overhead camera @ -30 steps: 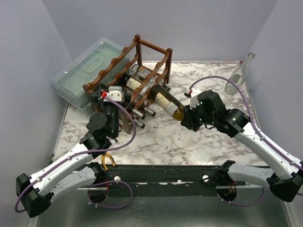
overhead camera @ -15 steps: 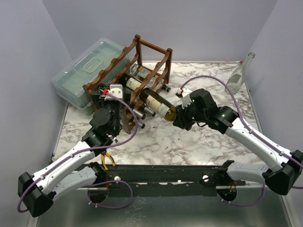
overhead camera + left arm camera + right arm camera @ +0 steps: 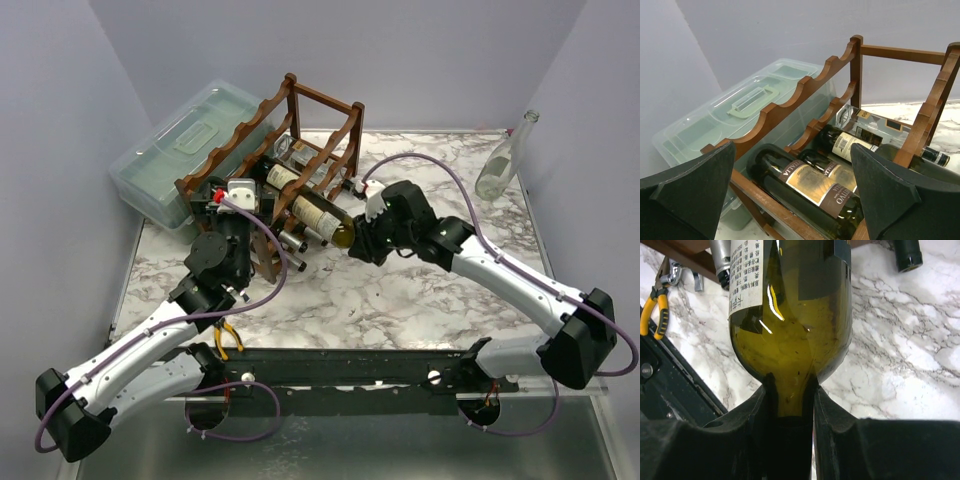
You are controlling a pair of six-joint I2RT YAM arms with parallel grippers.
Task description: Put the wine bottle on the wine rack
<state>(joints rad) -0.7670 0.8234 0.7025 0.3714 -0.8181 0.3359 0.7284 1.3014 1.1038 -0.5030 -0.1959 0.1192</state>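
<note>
The wine rack [image 3: 322, 107], a dark reddish-brown frame with scalloped rails, stands at the back left and holds several bottles. My right gripper [image 3: 362, 238] is shut on the neck of a green wine bottle [image 3: 318, 215]. The bottle lies slanted, its base end in the rack's front. In the right wrist view the bottle [image 3: 790, 315] fills the top and my right gripper [image 3: 790, 392] clamps its neck. My left gripper [image 3: 228, 196] is open at the rack's left front corner. In the left wrist view my left gripper [image 3: 792, 152] stands open above the rack's rail [image 3: 800, 92] and a racked bottle [image 3: 810, 187].
A translucent lidded plastic box [image 3: 185, 145] sits behind the rack on the left and shows in the left wrist view [image 3: 742, 107]. A clear empty bottle [image 3: 505, 160] leans at the back right wall. Yellow-handled pliers [image 3: 228, 338] lie by the near edge, also in the right wrist view [image 3: 655, 310].
My right arm has moved left with the wine bottle, sliding its base end further into the rack. My left arm has shifted only slightly.
</note>
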